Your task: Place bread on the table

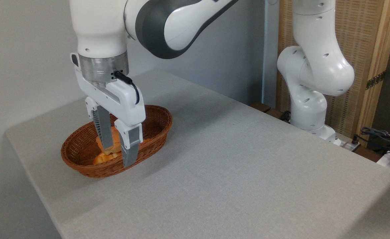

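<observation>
The camera shows the bread (115, 141) inside the basket (155, 127), sitting below the two grey fingers (104, 131) of the gripper (118, 151). The jaws are open above the roll, and they do not press on it. A flatter orange piece (102, 159) lies just below the roll on the basket floor. The basket rests near the left end of the table (248, 172), with a second arm's base (314, 109) at the far right edge.

Bread (116, 141) in basket (155, 124) (table's (248, 166) left)
</observation>
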Available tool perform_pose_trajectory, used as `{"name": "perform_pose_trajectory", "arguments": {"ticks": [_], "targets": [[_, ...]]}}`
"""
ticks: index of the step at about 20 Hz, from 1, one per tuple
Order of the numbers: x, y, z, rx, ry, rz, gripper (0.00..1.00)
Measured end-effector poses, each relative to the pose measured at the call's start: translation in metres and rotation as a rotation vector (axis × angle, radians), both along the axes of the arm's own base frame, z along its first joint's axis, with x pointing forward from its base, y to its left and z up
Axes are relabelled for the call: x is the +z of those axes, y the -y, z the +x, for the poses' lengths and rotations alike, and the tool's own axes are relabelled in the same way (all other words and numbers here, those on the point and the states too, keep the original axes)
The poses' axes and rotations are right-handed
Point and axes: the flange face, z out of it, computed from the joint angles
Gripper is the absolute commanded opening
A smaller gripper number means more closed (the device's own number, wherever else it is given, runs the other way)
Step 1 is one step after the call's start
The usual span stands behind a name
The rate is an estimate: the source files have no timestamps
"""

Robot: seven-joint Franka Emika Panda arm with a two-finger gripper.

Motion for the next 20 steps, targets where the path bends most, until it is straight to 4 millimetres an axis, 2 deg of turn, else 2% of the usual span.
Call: {"name": "perform_pose_trajectory", "arguments": {"ticks": [4, 8, 13, 16, 20], "targets": [[-0.012, 0.04, -0.002, -0.045, -0.029, -0.056, 1.0], [-0.018, 0.069, -0.007, -0.08, -0.048, -0.097, 1.0], [-0.037, 0.108, -0.013, -0.145, -0.084, -0.103, 1.0], [-0.049, 0.12, -0.014, -0.163, -0.106, -0.104, 1.0], [-0.057, 0.121, -0.013, -0.164, -0.119, -0.103, 1.0]]}}
